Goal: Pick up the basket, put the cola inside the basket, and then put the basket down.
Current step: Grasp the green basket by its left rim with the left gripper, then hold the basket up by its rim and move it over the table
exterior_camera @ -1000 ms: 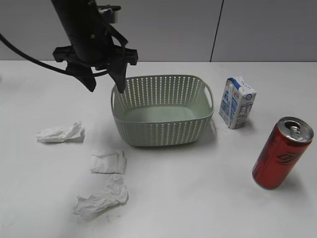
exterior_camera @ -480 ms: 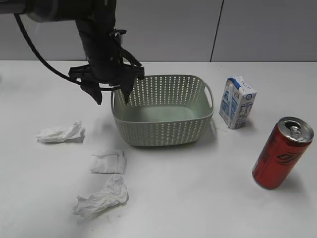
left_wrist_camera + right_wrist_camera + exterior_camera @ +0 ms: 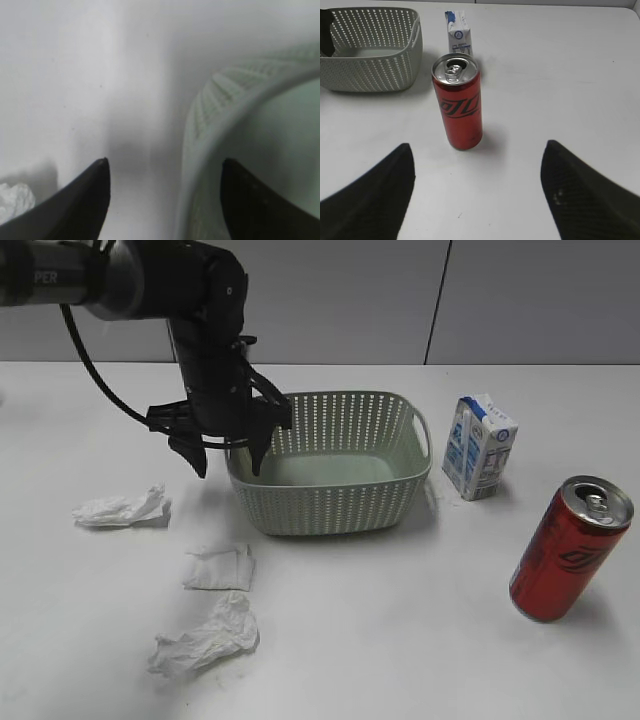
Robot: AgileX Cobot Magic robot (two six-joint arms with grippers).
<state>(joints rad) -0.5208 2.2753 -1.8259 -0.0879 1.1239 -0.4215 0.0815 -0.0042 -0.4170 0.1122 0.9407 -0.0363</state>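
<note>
Basket pick-up is judged to be the step in hand: the left gripper [image 3: 228,453] is held spread wide over the basket's left end wall, one finger [image 3: 90,192] outside above the bare table [image 3: 400,640] and the other [image 3: 255,200] inside the rim, so that the wall is straddled. No contact can be confirmed; the wall is seen between the fingers in the left wrist view, and nothing is clamped. The next move is judged to call for a short descent and a closing on that wall or its cut-out handle, followed by a level lift.

The pale green basket [image 3: 330,500] is set flat on the table, empty. A blue-and-white carton [image 3: 478,447] stands just beside its right end, and three crumpled tissues [image 3: 205,638] lie to its left and front.

The right gripper [image 3: 475,192] is also held wide apart and empty, with the cola [image 3: 460,112] upright on the table ahead of it, untouched and well apart from the basket.
</note>
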